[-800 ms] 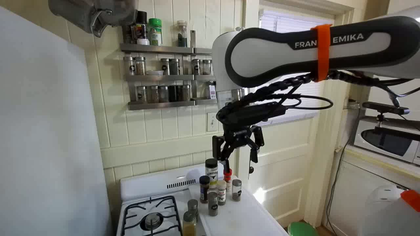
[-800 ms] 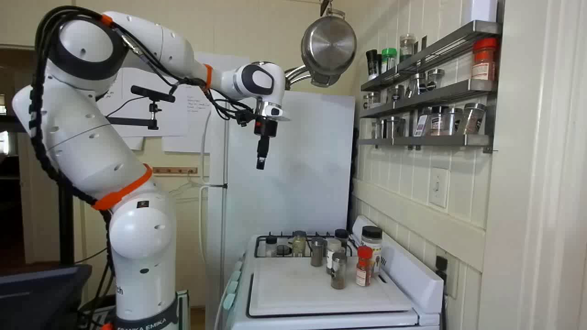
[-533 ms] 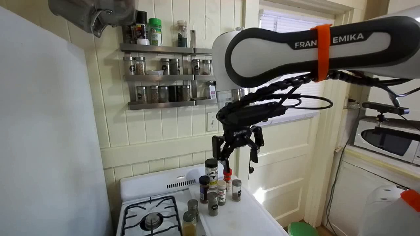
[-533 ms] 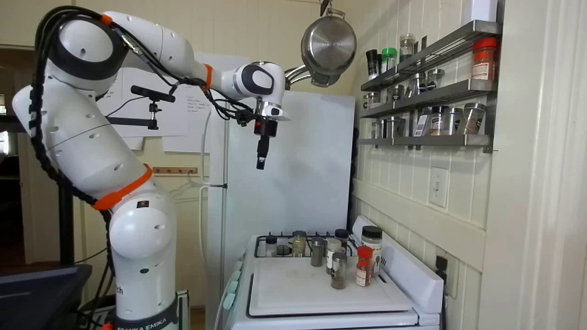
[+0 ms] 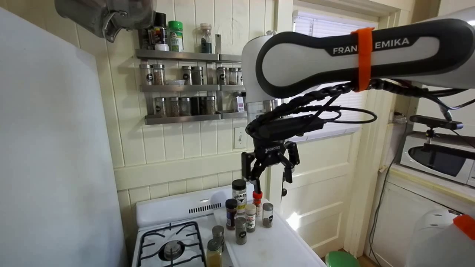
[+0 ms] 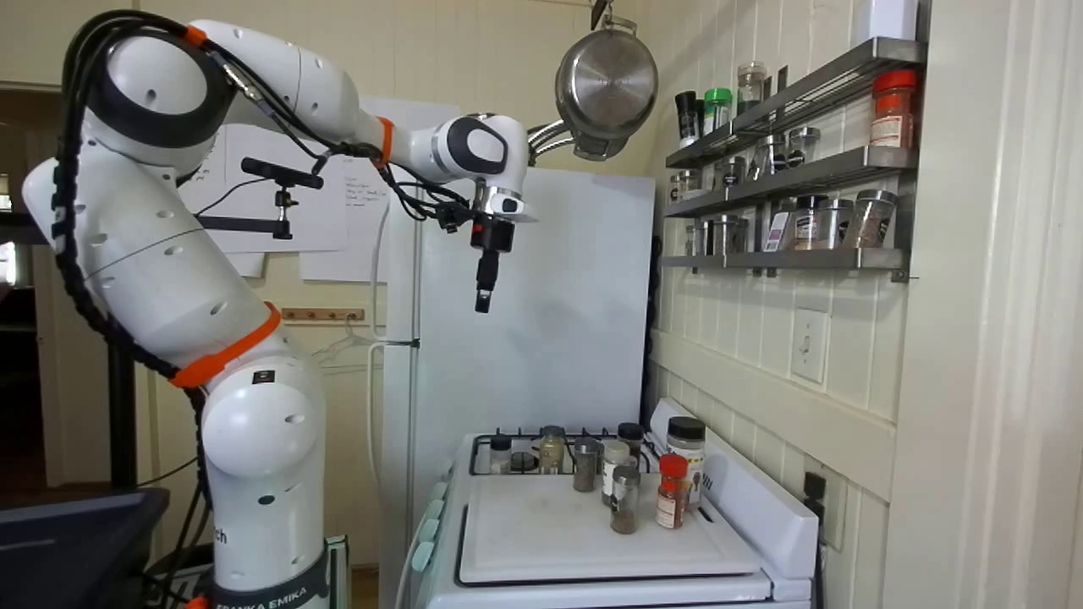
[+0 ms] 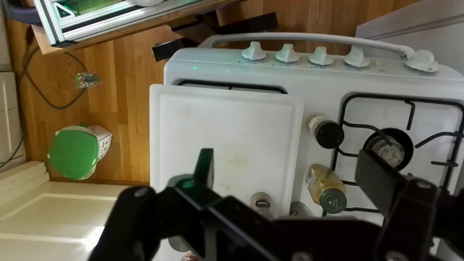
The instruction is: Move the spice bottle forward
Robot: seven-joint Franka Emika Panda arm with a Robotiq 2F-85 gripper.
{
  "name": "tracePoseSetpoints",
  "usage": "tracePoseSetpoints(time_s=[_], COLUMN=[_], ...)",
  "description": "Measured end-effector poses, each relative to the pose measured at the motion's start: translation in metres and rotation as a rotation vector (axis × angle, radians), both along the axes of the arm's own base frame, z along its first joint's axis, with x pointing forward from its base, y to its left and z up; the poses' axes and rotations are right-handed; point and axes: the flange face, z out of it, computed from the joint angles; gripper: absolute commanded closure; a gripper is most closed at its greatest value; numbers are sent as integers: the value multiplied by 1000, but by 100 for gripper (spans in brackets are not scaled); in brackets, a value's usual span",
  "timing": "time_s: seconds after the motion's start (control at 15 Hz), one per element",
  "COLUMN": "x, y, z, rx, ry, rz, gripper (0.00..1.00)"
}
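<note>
1. My gripper (image 6: 483,301): fingers (image 7: 206,168) spread wide, tips down, hanging over the stove (image 7: 315,90).
2. Task thing: one of the spice bottles (image 5: 251,219), upright on and beside the white board (image 7: 224,123). Can't tell which one is meant. All are below me and apart from my fingers.
3. Wrist view: a black-capped jar (image 7: 328,134) and a dark-lidded jar (image 7: 325,187) with tan contents show between my fingers. Both on the stove, just beside the board.
4. Red-capped bottle (image 6: 671,492), tall KINDER bottle (image 5: 239,197) and pale-capped bottle (image 6: 614,458) cluster nearer the back panel (image 5: 167,211).
5. In an exterior view a fingertip overlaps the red-capped bottle. Sight line only: I'm well above it and toward the knobs (image 7: 287,53).
6. Readable on me: ROBOTIQ on the gripper body; FRAN and EMIKA on the arm (image 5: 297,63), orange strap (image 5: 364,61) covering the middle; FRANKA EMIKA again low on the base (image 6: 267,507), "ch" just above.
7. Readable on bottles: KINDER in dark capitals, dark horned mark under it, yellow band lower down.
8. Too small to read: red-capped and pale-capped labels, dark round sticker on the clear jar (image 5: 267,216), lettering on the dark lid, handwriting on the papers (image 6: 330,228).
</note>
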Motion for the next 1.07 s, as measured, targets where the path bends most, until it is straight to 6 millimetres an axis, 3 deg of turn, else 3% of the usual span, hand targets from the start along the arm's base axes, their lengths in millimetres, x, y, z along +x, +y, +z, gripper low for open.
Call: tracePoseSetpoints(time_s=[0.2,0.53,0.87,1.07], x=[5,14,35,48], y=[-22,-88,-153,-181], z=[3,-1,-31,-61], rx=[25,74,77,76], ry=[-7,-80,-196,-236], rz=[-47,-185,-265,-290], gripper=[0,0,0,0])
